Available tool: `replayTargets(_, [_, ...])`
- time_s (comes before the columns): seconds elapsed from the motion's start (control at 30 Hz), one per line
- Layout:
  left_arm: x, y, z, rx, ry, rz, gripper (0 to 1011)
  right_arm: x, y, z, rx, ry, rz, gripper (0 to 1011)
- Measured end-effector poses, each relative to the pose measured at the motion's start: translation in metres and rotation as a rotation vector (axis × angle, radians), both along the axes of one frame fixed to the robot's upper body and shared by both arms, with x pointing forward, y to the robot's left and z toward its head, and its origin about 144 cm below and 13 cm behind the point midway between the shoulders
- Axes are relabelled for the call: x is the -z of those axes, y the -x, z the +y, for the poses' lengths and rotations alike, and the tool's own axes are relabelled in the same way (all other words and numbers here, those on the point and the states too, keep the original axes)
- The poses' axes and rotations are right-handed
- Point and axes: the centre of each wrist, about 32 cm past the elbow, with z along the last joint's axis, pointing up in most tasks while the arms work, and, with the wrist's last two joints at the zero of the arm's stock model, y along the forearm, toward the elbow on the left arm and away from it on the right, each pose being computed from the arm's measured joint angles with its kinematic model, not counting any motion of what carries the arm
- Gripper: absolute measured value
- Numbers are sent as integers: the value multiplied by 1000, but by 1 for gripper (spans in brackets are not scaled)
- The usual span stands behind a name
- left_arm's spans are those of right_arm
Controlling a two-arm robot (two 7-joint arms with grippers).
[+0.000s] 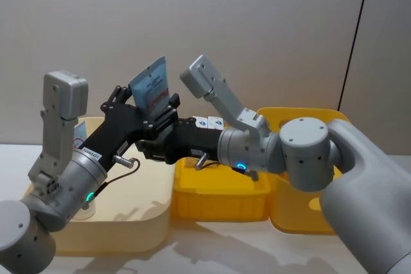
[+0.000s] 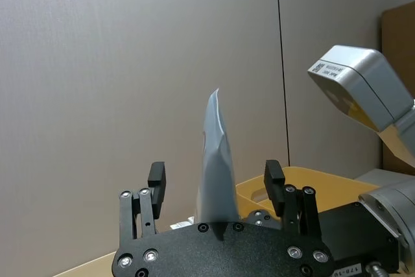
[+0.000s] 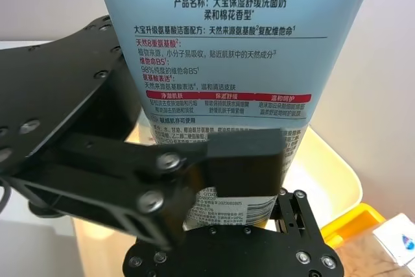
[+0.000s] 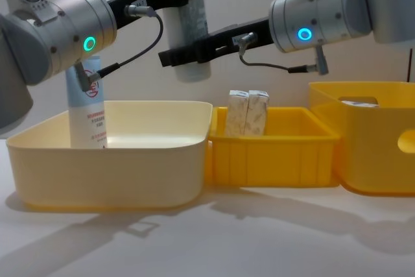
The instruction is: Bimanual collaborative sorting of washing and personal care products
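Mid-air handover above the cream bin: the pale-blue tube sits clamped in the right gripper, while the left gripper brackets it, jaws spread. The left has let go; the right should carry the tube away.

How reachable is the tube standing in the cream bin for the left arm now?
Probably reachable: the left gripper is open, straddling the raised tube the right gripper clamps, but the left wrist hangs over the standing tube in the cream bin.
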Motion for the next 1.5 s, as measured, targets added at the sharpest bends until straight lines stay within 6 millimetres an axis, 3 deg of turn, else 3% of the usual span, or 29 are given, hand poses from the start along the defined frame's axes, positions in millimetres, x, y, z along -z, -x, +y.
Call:
replayTargets(0.13, [0,0,0,0,0,0,1003,-1,1,-4,25,-9,-12,648])
replayTargets(1.0, [0,0,0,0,0,0,1003,-11,13,-58,359,-71,-88,647])
replayTargets(1.5, [0,0,0,0,0,0,1003,-33,10,-100,589,-3,-35,648])
